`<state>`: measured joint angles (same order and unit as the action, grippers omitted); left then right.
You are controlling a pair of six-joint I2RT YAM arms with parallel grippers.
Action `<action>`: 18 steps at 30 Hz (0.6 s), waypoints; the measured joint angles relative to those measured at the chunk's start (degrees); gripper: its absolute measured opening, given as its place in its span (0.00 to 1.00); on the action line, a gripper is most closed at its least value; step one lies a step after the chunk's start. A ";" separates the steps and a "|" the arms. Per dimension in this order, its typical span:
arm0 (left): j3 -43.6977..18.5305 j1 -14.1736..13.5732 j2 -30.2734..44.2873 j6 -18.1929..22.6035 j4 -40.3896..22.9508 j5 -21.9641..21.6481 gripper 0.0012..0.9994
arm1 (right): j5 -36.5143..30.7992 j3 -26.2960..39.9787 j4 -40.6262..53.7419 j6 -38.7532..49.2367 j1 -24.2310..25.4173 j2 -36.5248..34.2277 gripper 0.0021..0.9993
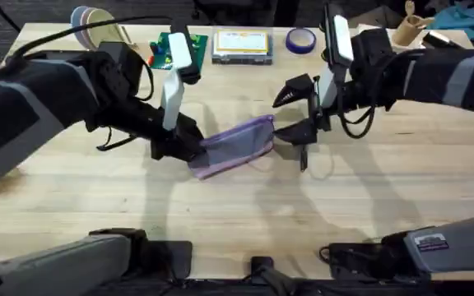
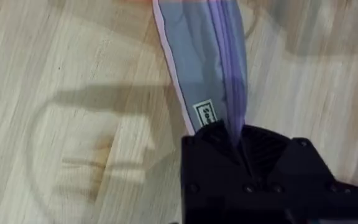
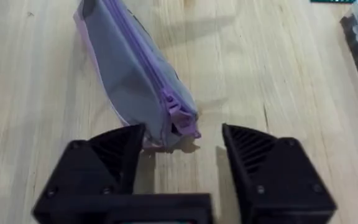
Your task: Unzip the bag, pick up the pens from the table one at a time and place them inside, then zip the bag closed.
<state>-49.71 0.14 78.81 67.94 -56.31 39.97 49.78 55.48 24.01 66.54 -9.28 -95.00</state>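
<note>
Lavender fabric of the bag [image 1: 235,145] is seen held up over the wooden table [image 1: 220,205] near its middle, between the two arms. Its left end is pinched by the closed left gripper [image 1: 189,148]. At its right end, the right gripper [image 1: 290,115] is held with fingers spread apart around the zipper pull [image 3: 180,116], not clamped on it.
</note>
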 joint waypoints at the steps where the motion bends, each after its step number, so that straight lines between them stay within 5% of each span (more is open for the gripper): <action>1: 0.00 0.00 0.00 0.00 0.00 0.00 0.04 | 0.02 0.00 -0.04 -0.02 -0.09 0.00 0.69; 18: 0.00 0.00 0.00 0.00 0.02 -0.13 0.04 | 0.24 0.00 -0.41 0.17 -1.11 -1.39 0.23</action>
<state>-49.71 0.14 78.81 67.94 -56.29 39.83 50.02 55.48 23.60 66.72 -10.39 -96.39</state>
